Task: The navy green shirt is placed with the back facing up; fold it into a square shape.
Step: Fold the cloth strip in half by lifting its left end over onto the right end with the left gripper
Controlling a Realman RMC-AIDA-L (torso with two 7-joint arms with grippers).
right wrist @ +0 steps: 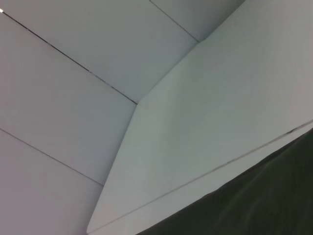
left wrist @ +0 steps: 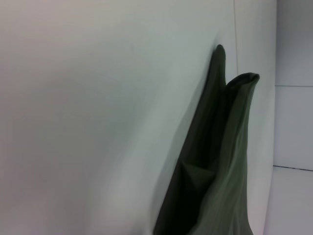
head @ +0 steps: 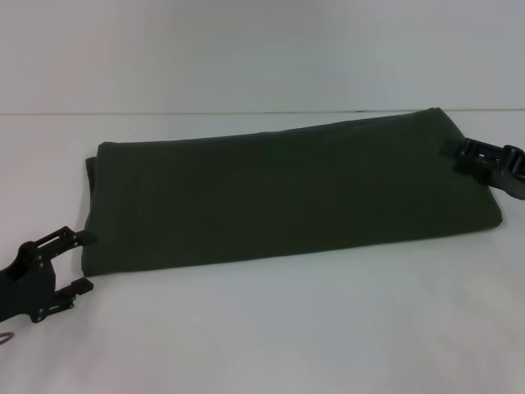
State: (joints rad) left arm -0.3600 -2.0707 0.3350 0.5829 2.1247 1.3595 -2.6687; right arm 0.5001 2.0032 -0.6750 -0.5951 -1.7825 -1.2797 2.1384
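Observation:
The navy green shirt (head: 279, 193) lies on the white table (head: 271, 328) as a long folded band running from near left to far right. My left gripper (head: 80, 263) is open at the band's near left corner, with its upper finger (head: 72, 239) touching the cloth edge. My right gripper (head: 490, 161) hovers above the band's far right end. The left wrist view shows the shirt's layered end (left wrist: 210, 171) close up. The right wrist view shows a dark patch of the shirt (right wrist: 264, 200) at one corner.
The table's far edge (head: 246, 112) meets a pale wall behind the shirt. The right wrist view shows the table's corner (right wrist: 98, 227) and wall panels (right wrist: 73, 107). White tabletop lies in front of the shirt.

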